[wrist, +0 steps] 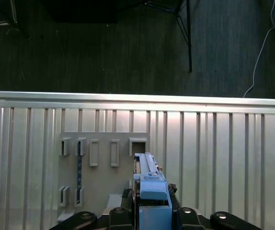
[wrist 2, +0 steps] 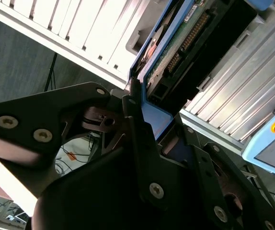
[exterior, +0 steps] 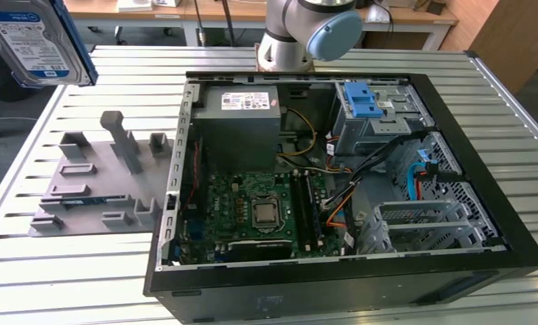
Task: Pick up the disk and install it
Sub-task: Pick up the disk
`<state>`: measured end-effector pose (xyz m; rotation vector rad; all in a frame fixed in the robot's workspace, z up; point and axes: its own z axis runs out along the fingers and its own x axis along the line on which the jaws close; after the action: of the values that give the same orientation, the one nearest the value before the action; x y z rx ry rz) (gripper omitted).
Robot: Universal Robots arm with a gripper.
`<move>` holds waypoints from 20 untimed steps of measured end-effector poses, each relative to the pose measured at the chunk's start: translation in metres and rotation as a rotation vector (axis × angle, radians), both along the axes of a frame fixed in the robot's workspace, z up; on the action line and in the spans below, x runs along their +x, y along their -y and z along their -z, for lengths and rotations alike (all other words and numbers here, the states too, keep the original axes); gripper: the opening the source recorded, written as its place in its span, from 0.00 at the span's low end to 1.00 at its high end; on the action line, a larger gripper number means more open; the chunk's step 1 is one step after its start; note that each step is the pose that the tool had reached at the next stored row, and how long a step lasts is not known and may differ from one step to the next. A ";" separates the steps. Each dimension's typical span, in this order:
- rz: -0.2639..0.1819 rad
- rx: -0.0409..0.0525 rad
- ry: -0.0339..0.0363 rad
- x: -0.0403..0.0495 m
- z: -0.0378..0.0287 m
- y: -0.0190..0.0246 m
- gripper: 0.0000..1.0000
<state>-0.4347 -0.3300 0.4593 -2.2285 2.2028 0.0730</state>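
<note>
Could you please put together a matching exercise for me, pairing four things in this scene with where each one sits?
Things:
1. the disk
2. grey rack
3. blue latch
4. grey box with white sticker

Places:
A. on the table, at the exterior view's left of the computer case
B. inside the case, on the drive cage
C. clamped in the pincer, lifted off the table
D. inside the case, next to the green motherboard

Pairs: 1-C, 2-A, 3-B, 4-D
</note>
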 end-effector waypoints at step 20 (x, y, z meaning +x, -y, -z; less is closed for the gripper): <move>0.000 -0.0001 -0.0002 0.0001 -0.0359 0.0000 0.36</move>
<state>-0.4347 -0.3300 0.4952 -2.2287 2.2030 0.0731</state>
